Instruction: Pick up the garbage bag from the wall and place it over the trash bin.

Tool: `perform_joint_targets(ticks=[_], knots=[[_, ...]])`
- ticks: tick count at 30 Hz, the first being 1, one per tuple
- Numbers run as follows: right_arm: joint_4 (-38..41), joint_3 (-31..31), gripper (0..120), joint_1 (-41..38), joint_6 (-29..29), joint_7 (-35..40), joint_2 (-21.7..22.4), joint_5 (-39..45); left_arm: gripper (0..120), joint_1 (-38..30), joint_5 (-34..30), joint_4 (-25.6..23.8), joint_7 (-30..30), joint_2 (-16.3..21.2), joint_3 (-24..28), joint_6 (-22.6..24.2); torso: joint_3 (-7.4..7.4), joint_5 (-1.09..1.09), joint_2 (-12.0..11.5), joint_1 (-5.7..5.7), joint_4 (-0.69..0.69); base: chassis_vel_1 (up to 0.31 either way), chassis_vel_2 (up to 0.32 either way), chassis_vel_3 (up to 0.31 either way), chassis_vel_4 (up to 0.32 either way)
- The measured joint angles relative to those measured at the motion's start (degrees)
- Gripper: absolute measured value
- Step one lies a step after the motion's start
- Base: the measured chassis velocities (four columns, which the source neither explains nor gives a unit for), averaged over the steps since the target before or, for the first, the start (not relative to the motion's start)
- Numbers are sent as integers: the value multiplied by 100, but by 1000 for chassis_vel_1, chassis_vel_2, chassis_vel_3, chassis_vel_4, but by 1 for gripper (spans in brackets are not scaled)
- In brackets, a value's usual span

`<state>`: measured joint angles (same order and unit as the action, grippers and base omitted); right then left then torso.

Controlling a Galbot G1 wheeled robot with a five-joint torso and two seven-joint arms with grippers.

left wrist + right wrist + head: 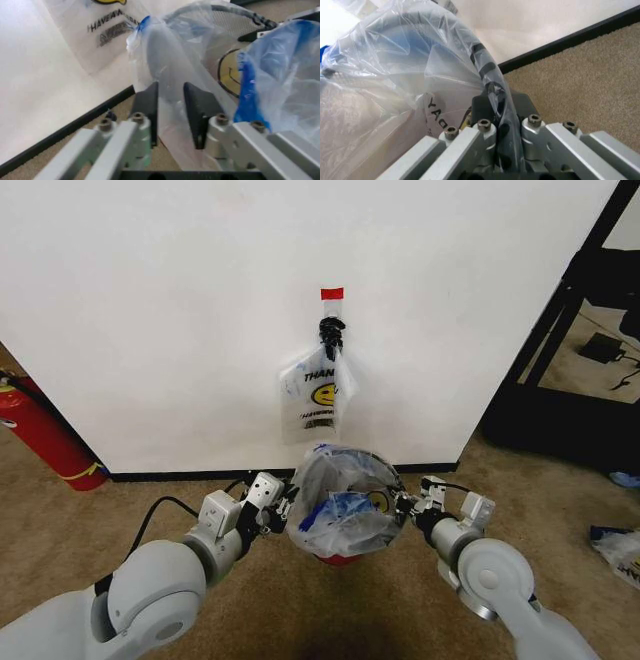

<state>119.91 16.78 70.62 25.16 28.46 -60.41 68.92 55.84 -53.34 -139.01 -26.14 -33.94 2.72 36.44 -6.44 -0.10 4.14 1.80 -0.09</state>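
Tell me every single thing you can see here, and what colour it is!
garbage bag: one, see-through white with blue patches, draped over the bin
trash bin: one, black mesh, red base, below the hook
"THANK YOU" bag: one, white, yellow smiley, hanging on the hook
hook: one, black, on the wall
tape strip: one, red, above hook
fire extinguisher: one, red, far left
left gripper: grey, open around bag plastic
right gripper: grey, shut on bag plastic

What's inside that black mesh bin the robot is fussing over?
The garbage bag, clear plastic with blue patches and a yellow smiley, fills the trash bin and drapes over its rim. The left pincer and right pincer flank it. The crumpled plastic hides the bin's inner bottom.
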Motion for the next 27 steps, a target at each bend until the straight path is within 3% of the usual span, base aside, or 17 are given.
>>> perform_joint_targets(ticks=[11, 15, 19, 25, 27], knots=[[-5, -5, 0, 1, 0, -19, 1, -23, 71, -114, 196, 194, -115, -50, 146, 232, 0, 0, 0, 0, 0, 0, 0, 0, 0], [6, -9, 0, -1, 0, -19, 1, -15, 80, -120, 223, 318, -88, -89, 192, 214, 0, -1, 0, 0, 0, 0, 0, 0, 0], [19, -9, 0, 14, 0, -21, 6, -13, 71, -125, 218, 386, -30, -105, 200, 145, 0, 0, 0, 0, 0, 0, 0, 0, 0], [19, -5, 0, 15, -3, -23, 9, -12, 46, -119, 182, 394, 58, -96, 206, 0, 0, 0, 0, 0, 0, 0, 0, 0, 0], [20, -4, 0, 15, -3, -23, 9, -12, 46, -119, 179, 394, 59, -97, 206, -4, 0, 0, 0, 0, 0, 0, 0, 0, 0]])
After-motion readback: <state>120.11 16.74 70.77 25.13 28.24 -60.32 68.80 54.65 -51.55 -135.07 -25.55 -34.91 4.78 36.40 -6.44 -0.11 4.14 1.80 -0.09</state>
